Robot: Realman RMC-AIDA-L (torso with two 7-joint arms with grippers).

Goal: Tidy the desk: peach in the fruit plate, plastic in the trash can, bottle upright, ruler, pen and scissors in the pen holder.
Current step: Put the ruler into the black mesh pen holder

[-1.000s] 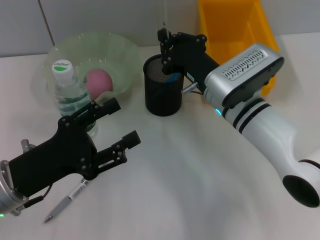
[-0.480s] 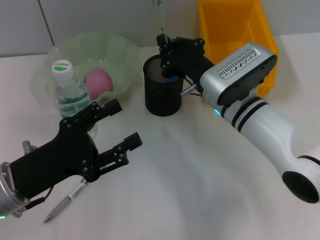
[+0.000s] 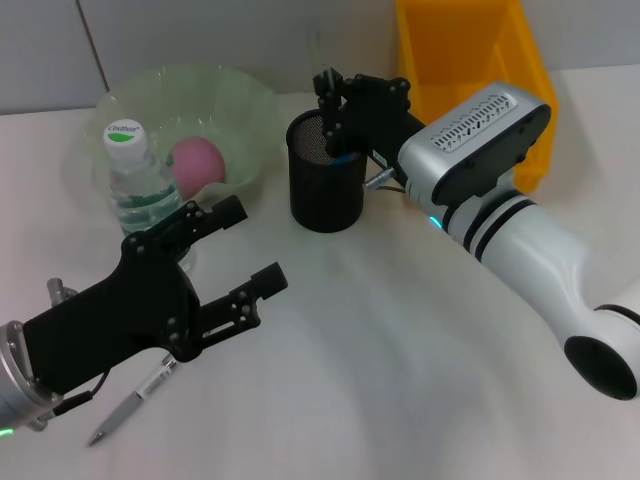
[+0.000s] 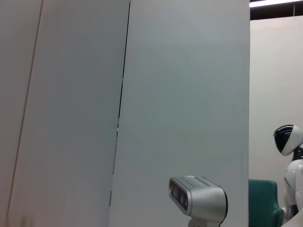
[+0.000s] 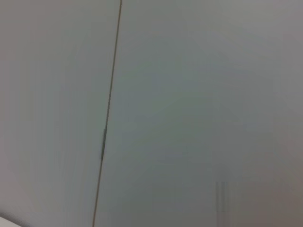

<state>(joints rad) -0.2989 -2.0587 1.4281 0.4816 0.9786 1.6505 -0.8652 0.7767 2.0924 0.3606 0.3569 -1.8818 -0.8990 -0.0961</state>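
My right gripper (image 3: 331,98) hangs over the far rim of the black mesh pen holder (image 3: 325,190), shut on a thin clear ruler (image 3: 317,45) that rises faintly above it. Something blue (image 3: 345,158) shows inside the holder. My left gripper (image 3: 245,248) hovers open above the table at the front left with nothing in it. The pen (image 3: 135,403) lies on the table under that arm. Beside the arm the bottle (image 3: 135,180) stands upright. The pink peach (image 3: 197,163) rests in the green fruit plate (image 3: 245,105). Scissors and plastic cannot be made out.
A yellow bin (image 3: 470,60) stands at the back right, behind my right arm. Both wrist views show only pale wall panels; the left wrist view also shows a grey device (image 4: 196,198), a green chair and a white humanoid robot far off.
My right gripper has edged a little to the left over the pen holder, and the ruler's top has shifted left with it. The left arm has barely moved.
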